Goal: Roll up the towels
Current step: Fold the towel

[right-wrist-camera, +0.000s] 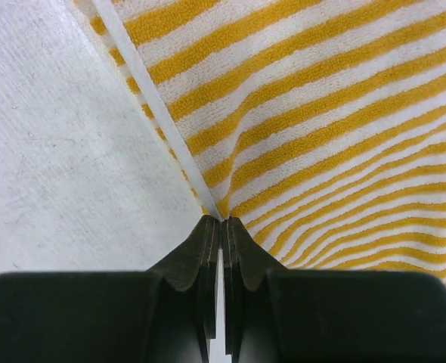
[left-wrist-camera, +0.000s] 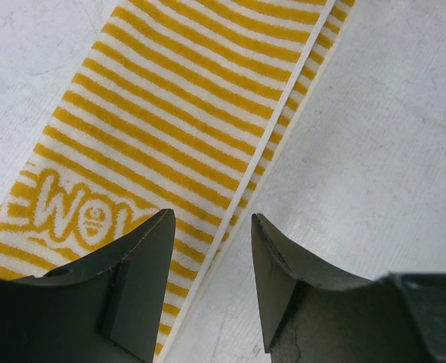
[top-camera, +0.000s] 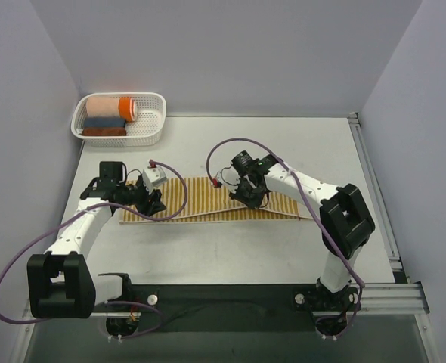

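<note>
The towel point(top-camera: 208, 198) is a long cloth with thin yellow-and-white stripes, lying flat across the middle of the table. In the left wrist view the towel point(left-wrist-camera: 178, 113) shows white lettering point(left-wrist-camera: 72, 215) near its end. My left gripper point(top-camera: 153, 204) hovers open at the towel's left end, its jaws straddling the long white-hemmed edge point(left-wrist-camera: 212, 227) with nothing pinched. My right gripper point(top-camera: 247, 198) is shut on the towel's near edge around mid-length. There the towel point(right-wrist-camera: 321, 113) puckers into the closed tips point(right-wrist-camera: 221, 221).
A white basket point(top-camera: 155, 128) stands at the back left. It holds a peach-and-orange roll point(top-camera: 111, 107), a grey-blue roll point(top-camera: 104, 122) and a reddish-brown roll point(top-camera: 103, 131). Walls close in the back and both sides. Purple cables loop off both arms.
</note>
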Robot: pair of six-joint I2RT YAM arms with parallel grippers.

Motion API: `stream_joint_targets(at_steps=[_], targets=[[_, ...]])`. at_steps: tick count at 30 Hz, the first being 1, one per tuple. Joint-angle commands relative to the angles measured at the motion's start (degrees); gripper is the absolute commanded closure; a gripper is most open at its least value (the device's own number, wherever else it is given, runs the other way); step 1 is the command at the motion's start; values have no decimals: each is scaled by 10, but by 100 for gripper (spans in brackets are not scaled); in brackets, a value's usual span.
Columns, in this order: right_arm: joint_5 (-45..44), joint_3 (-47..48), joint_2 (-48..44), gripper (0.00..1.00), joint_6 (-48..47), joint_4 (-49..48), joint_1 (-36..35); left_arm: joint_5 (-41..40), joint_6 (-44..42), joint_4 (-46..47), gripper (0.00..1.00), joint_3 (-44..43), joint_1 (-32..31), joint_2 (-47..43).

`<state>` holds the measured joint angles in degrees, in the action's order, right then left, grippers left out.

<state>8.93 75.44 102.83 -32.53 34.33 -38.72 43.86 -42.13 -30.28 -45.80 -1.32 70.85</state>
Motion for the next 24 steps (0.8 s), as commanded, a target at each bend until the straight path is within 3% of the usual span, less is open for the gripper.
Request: stream_joint_targets(at_steps=[1, 6, 14, 18, 21, 24], targets=[[17, -15, 2, 100, -10, 39, -4, 26, 6, -2, 45, -28, 4, 1], [26, -27, 54, 100, -7, 29, -6, 20, 2, -7, 45, -32, 4, 8], [38, -53, 48, 98, -13, 28, -7, 13, -6, -32, 47, -32, 7, 34], [45, -49, 35, 76, -3, 39, 1, 31, 33, -33, 50, -46, 43, 70], [83, -14, 9, 68, 15, 75, 24, 34, 70, -34, 50, -66, 70, 94], [139, 29, -16, 64, 43, 110, 87, -13, 135, -17, 50, -89, 69, 124]])
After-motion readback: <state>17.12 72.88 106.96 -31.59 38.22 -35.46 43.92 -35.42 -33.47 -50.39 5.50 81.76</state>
